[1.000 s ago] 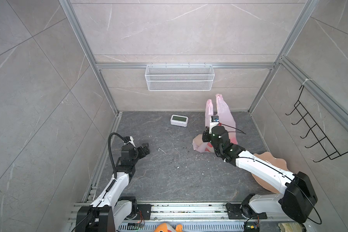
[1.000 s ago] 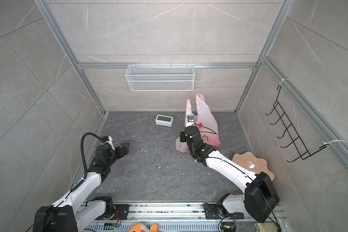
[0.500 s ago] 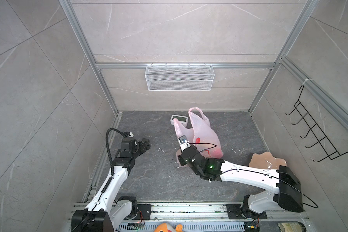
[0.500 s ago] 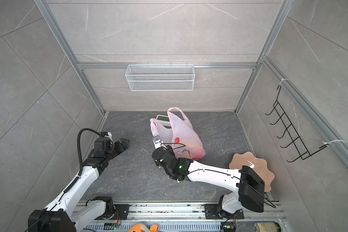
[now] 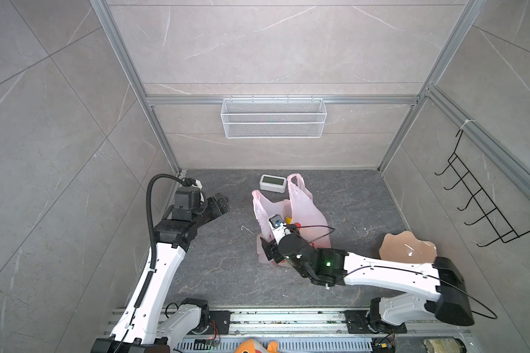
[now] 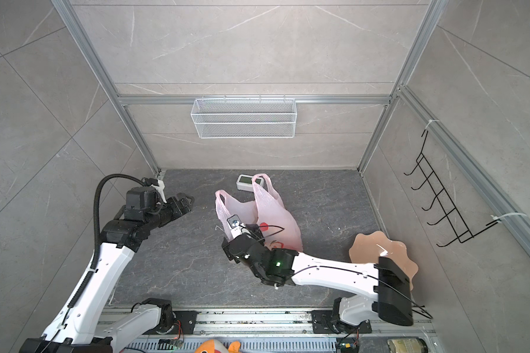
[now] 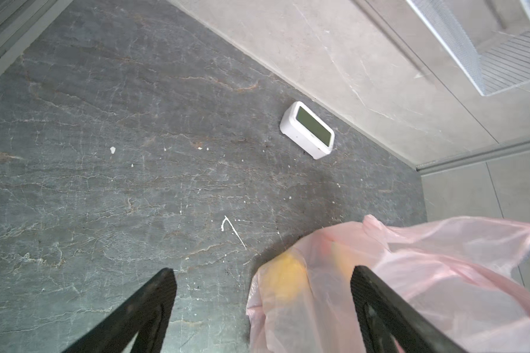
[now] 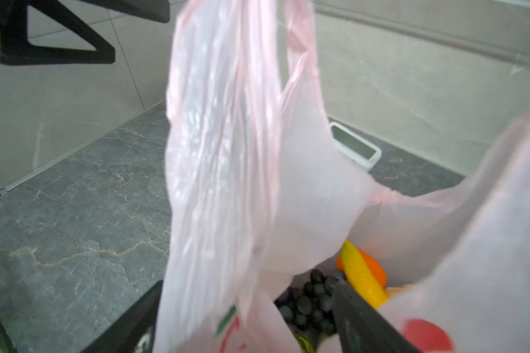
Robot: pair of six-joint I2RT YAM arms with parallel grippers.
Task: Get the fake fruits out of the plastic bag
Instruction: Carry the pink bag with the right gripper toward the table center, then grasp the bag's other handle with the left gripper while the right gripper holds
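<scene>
The right gripper (image 8: pixel 247 290) stands wide, its two black fingers well apart at the mouth of the plastic bag (image 5: pixel 305 214). A slack fold of pink film hangs between them unpinched, so it grips nothing. One finger reaches down beside the grape bunch (image 8: pixel 308 301); whether it touches the grapes I cannot tell. The left gripper (image 7: pixel 263 270) is spread just as wide and empty, held in the air to one side of the bag and apart from it.

The bag sits slumped on the dark floor (image 5: pixel 214 269) just in front of the white display box (image 5: pixel 273 183). Its long axis runs from its bottom, the end farthest from the box, to its two loops, which point toward the box. The taller handle loop (image 5: pixel 296 183) ends right beside the box; touching or not, I cannot tell. Inside the open mouth a banana (image 8: pixel 361 275) lies tilted across an orange (image 8: pixel 378 272), its upper tip toward the box, with the grapes farther from the box.

A second ago the right gripper was clamped on the bag and held it off to one side of the box; half a second ago it carried the bag in front of the box. Now the bag is set down and the jaws have let go. The left gripper has come closer to the bag, and the box has not moved
</scene>
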